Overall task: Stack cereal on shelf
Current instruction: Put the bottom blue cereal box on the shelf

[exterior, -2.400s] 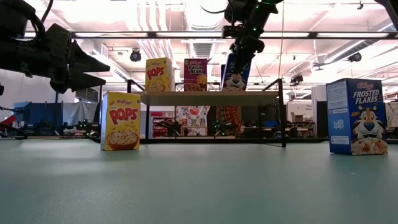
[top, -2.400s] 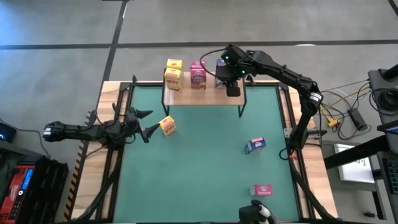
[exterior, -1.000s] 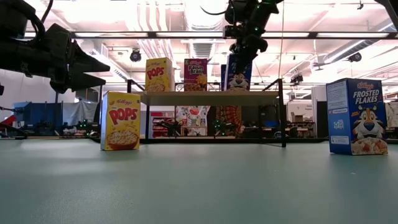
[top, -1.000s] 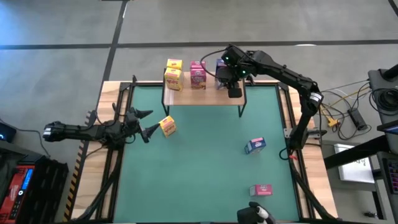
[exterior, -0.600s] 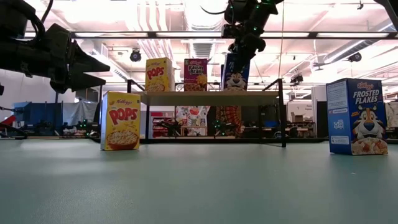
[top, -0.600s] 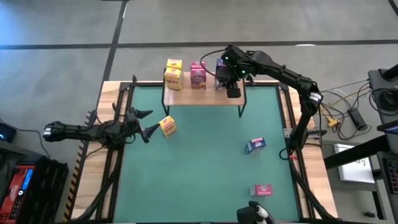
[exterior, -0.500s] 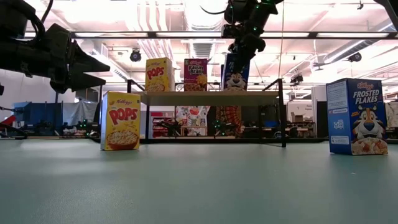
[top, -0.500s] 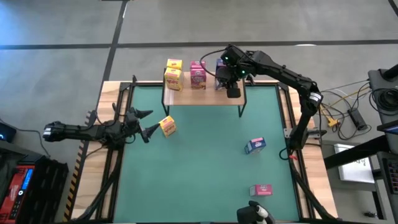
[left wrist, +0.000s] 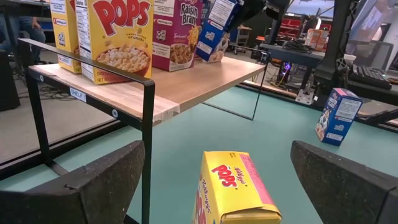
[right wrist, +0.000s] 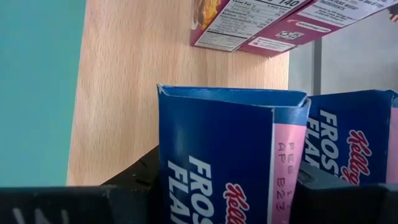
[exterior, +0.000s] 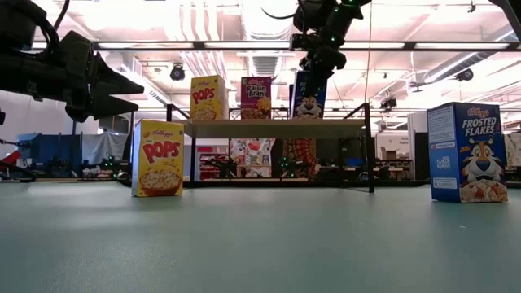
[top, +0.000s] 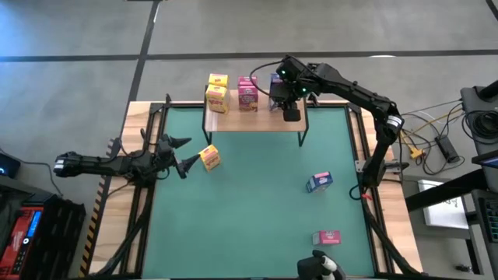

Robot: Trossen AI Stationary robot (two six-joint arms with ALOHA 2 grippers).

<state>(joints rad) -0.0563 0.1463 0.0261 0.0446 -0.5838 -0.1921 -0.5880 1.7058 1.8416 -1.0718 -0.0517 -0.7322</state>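
My right gripper (exterior: 319, 59) looks clamped on a blue Frosted Flakes box (right wrist: 230, 155) on the shelf (top: 257, 118), beside Raisin Bran (exterior: 256, 97); left gripper (top: 180, 154) gapes empty

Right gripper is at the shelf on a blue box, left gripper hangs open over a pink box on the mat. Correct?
Not quite. The box under the open left gripper is yellow, not pink; the high and left wrist views both show it. The pink box on the mat lies near the front edge. The rest holds: the right gripper is at the shelf on a blue box.
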